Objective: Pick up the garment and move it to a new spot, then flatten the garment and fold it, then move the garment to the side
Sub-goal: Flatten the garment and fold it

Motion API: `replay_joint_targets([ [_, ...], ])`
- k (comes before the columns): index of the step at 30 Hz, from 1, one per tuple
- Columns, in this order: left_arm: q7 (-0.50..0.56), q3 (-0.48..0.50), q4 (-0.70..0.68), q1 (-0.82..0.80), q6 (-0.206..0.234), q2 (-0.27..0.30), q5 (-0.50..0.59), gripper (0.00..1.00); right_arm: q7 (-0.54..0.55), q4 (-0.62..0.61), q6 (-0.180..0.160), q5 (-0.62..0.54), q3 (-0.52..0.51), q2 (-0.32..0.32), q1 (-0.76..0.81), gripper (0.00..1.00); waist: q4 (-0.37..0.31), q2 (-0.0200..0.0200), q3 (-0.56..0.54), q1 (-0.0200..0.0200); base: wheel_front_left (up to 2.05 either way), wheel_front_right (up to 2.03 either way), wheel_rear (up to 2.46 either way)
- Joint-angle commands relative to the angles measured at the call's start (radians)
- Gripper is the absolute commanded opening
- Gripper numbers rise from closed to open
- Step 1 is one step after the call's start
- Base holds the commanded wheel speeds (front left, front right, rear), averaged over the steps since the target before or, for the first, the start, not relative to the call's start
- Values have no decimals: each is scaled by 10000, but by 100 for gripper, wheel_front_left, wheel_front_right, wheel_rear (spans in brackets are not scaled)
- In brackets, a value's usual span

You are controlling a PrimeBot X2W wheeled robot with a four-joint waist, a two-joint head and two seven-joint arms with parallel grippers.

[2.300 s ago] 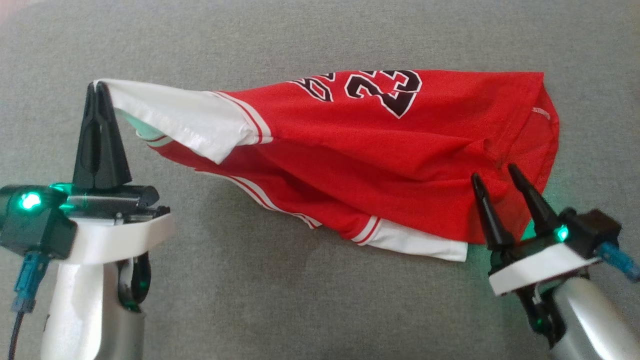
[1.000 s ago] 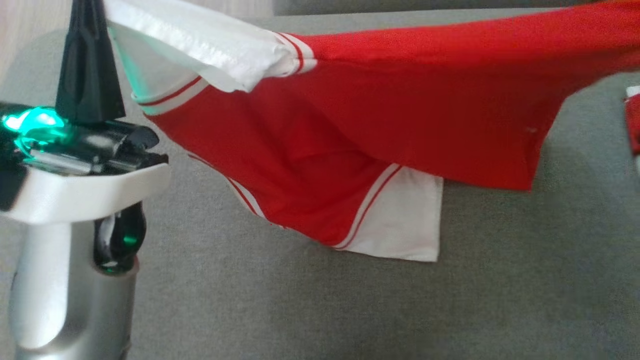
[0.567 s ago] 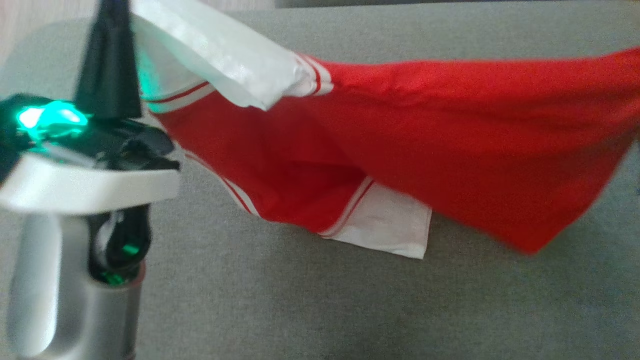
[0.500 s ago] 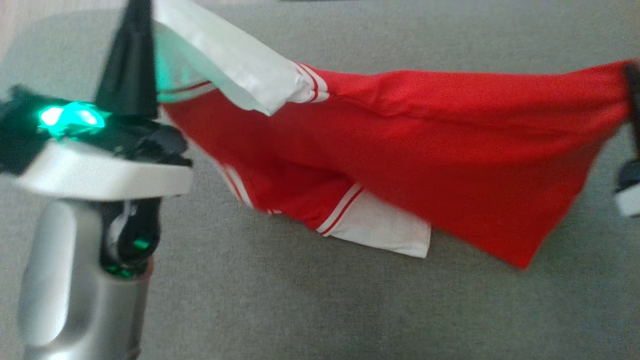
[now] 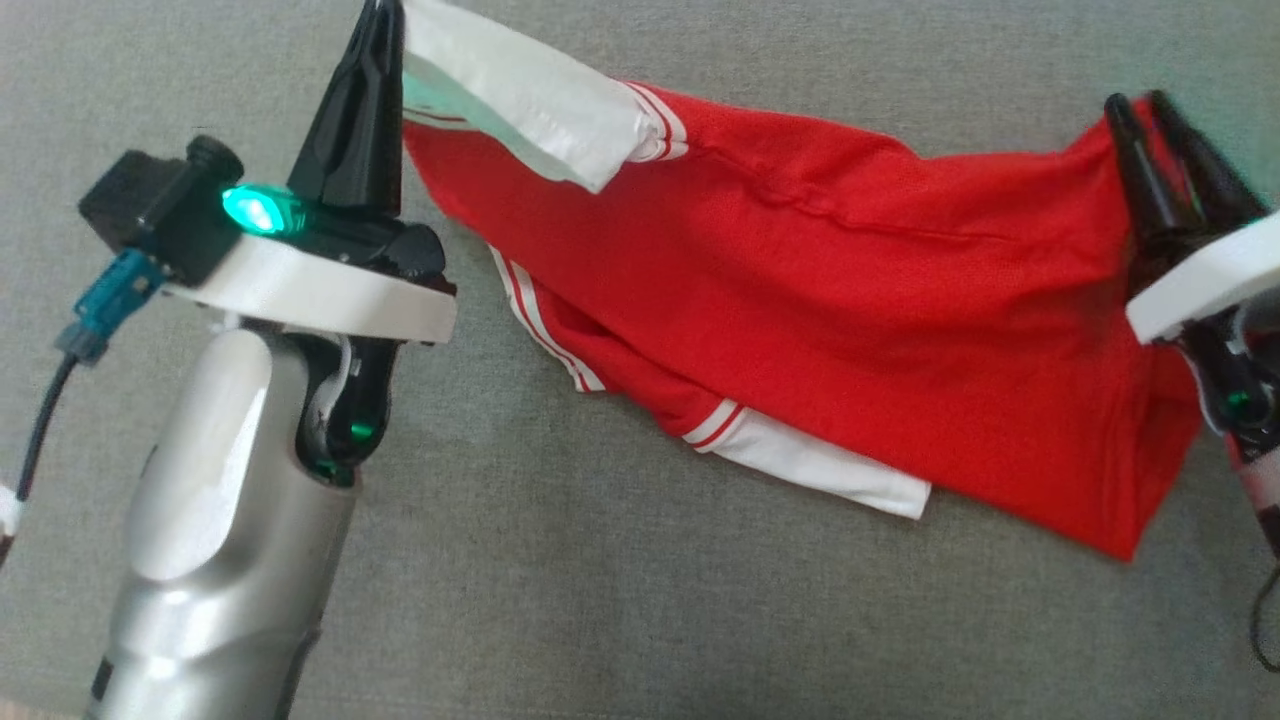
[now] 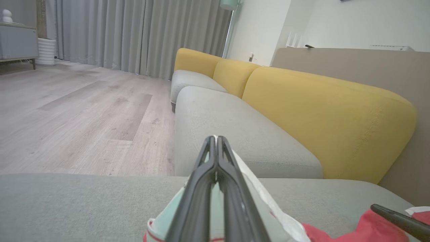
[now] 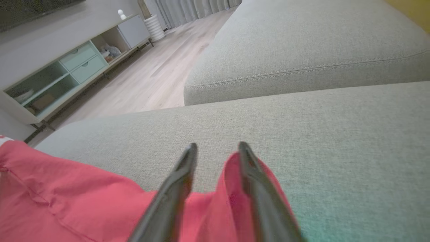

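I hold red jersey (image 5: 850, 300) stretched between left gripper (image 5: 385, 20), clamped on white sleeve (image 5: 520, 95), and right gripper (image 5: 1150, 105); right fingers look parted, grip uncertain; long axis runs across sofa cushion (image 5: 600, 600).

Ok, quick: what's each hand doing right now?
Left hand: closed on the white sleeve of the red jersey.
Right hand: fingers apart at the tips, red cloth between them; grip unclear.

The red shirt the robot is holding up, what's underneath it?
Under the red shirt is the grey sofa cushion; its white sleeve droops onto it. Whatever lies beneath the hanging cloth is covered. The left gripper holds one end; the right gripper's fingers are parted around the other.
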Motion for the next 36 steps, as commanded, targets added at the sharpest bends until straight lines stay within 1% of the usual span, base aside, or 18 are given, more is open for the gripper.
replay_joint_targets([
  [1, -185, 249, -201, -390, -38, 273, 95, 0, -268, -214, -7, 276, 96, -337, 41, 100, 39, 0, 35, -3, 0, 0, 0],
  [3, -424, 219, -13, -416, -42, 313, 127, 0, -449, -338, -7, 874, 185, -608, 237, 100, 32, 0, 40, -3, 0, 0, 0],
  [4, -583, 193, 76, -418, -45, 376, 185, 0, -432, -748, -7, 1752, 135, -915, 641, 100, 30, 0, 51, -3, 0, 0, 0],
  [8, -744, 254, 81, -358, -40, 439, 125, 0, 110, -2119, -7, 3827, -128, -1563, 1865, 100, 55, 0, 125, -3, 0, 0, 0],
  [10, -810, 312, 82, -327, -34, 465, 75, 0, 348, -2897, -7, 4414, -170, -1962, 2564, 100, 78, 0, 147, -3, 0, 0, 0],
  [12, -868, 332, 78, -287, -24, 472, 49, 0, 463, -3573, -7, 4728, -194, -2309, 3231, 100, 96, 0, 155, -3, 0, 0, 0],
  [14, -919, 337, 79, -231, -24, 482, 17, 0, 440, -4063, -7, 4833, -248, -2568, 3804, 100, 100, 0, 145, -3, 0, 0, 0],
  [16, -957, 339, 99, -166, -25, 515, -5, 0, 345, -4351, -7, 4855, -340, -2695, 4226, 100, 81, 0, 114, -3, 0, 0, 0],
  [20, -989, 337, 119, -45, -6, 555, -41, 0, 178, -4425, -7, 4780, -469, -2580, 4537, 100, 20, 0, 55, -3, 0, 0, 0],
  [26, -954, 310, 75, -79, 36, 585, -67, 0, 179, -3955, -7, 4482, -411, -2265, 3917, 100, 19, 0, 135, -3, 0, 0, 0],
  [33, -911, 179, 53, -208, 35, 541, -84, 0, 341, -3342, -7, 4067, -49, -2202, 3194, 100, 210, 0, 201, -3, 0, 0, 0],
  [34, -906, 156, 65, -220, 33, 539, -89, 0, 397, -3272, -7, 4059, 16, -2218, 3148, 98, 243, 0, 194, -3, 0, 0, 0],
  [35, -903, 138, 78, -229, 32, 538, -96, 0, 416, -3208, -7, 4071, 47, -2226, 3123, 88, 273, 0, 183, -3, 0, 0, 0],
  [36, -901, 127, 92, -234, 31, 541, -107, 0, 422, -3128, -7, 4067, 61, -2239, 3120, 66, 297, 0, 167, -3, 0, 0, 0],
])
